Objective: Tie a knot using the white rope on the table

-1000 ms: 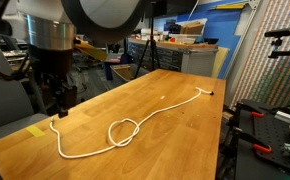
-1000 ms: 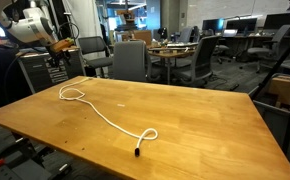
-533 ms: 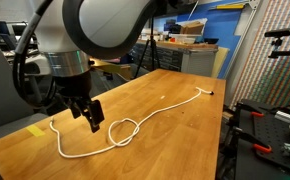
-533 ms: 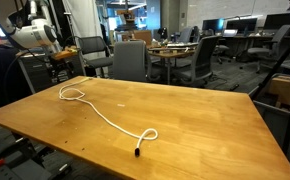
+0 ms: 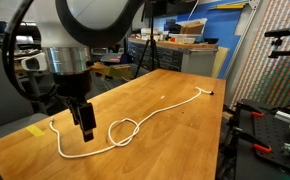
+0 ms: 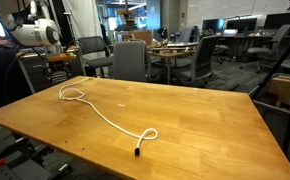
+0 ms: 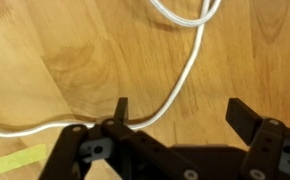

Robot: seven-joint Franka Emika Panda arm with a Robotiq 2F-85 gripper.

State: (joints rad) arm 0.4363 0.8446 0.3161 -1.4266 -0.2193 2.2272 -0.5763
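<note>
The gripper (image 5: pixel 87 128) hangs spread and empty just above the near stretch of the white rope (image 5: pixel 125 131) on the table (image 5: pixel 180 125). Farther along, a loose loop looks formed. Pulling it tight probably remains.

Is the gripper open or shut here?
Open. In the wrist view the gripper shows fingers wide apart; the white rope lies loose on the table.

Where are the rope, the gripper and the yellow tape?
rope (image 7: pixel 190 62): wrist view, on the stretch running down the picture's middle.
gripper (image 5: pixel 86 129): in an exterior view, midway between its fingertips.
yellow tape (image 5: pixel 36 130): in an exterior view, middle of the strip.
</note>
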